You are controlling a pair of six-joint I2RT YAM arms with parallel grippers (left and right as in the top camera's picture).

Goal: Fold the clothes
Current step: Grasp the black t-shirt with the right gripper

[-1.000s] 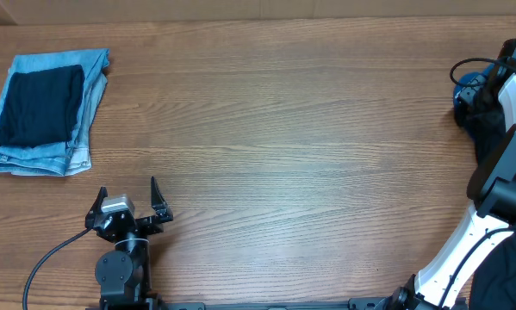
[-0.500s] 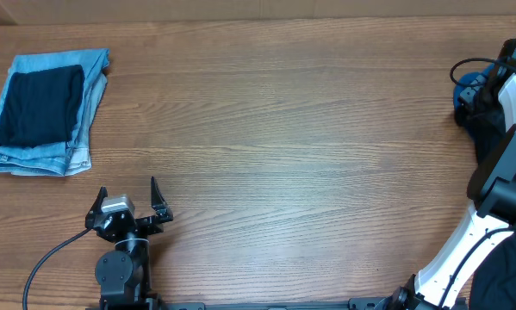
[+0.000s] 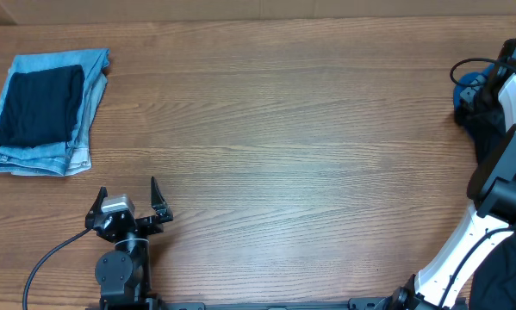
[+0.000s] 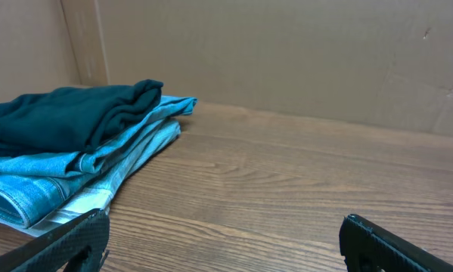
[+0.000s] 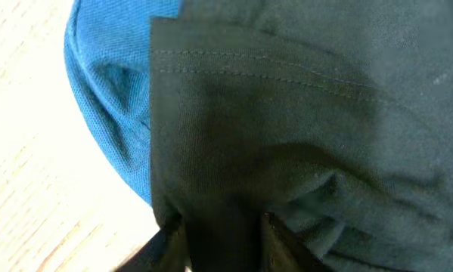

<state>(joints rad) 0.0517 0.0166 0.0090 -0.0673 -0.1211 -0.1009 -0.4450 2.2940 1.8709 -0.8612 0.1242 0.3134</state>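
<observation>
Picking up is the step in hand: the right gripper (image 5: 222, 240) is still closing on the black T-shirt (image 5: 302, 113), heaped over a blue garment (image 5: 105, 91) at the right edge of the surface (image 3: 283, 129), with the left gripper (image 3: 127, 189) idle and open; next, I judge, the shirt needs dragging to the middle and spreading flat.

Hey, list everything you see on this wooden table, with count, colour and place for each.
Folded denim jeans: one, light blue, table's far-left corner.
Folded dark garment: one, dark navy, on top of the jeans.
Soft black T-shirt: one, black, table's right edge.
Bright blue knit garment: one, blue, right edge, partly covered by the T-shirt.
Wooden table: one, brown, under everything.
Left gripper: one, black, near-left, open, empty.
Right gripper: one, black, right edge, partly open, closing on the T-shirt.
</observation>
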